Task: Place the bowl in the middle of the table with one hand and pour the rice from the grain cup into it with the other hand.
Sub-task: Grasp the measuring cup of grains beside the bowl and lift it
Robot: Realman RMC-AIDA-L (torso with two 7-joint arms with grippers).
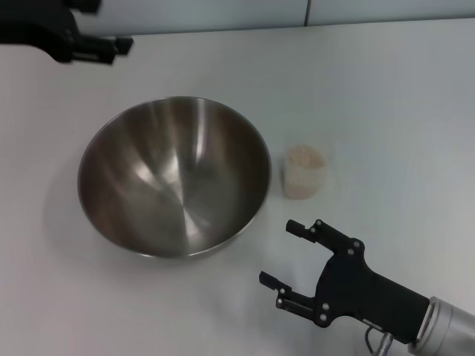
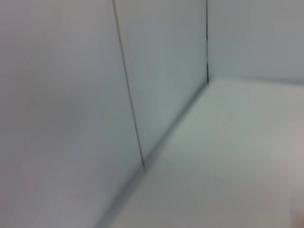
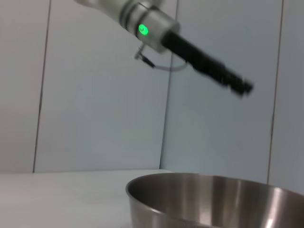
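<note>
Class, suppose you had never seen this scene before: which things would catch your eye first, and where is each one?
The big shiny bowl stands empty on the white table. Just to its right, apart from it, stands the small grain cup, full of rice. The open right gripper sits near the cup on its near side, while the left gripper is off at the far left corner.

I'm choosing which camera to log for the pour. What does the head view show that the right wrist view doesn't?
Only the head view shows the grain cup with its rice, standing on the table beside the bowl, and the open right tool near it. Only the right wrist view shows the left arm's green light. Both show the bowl and the raised left tool.
</note>
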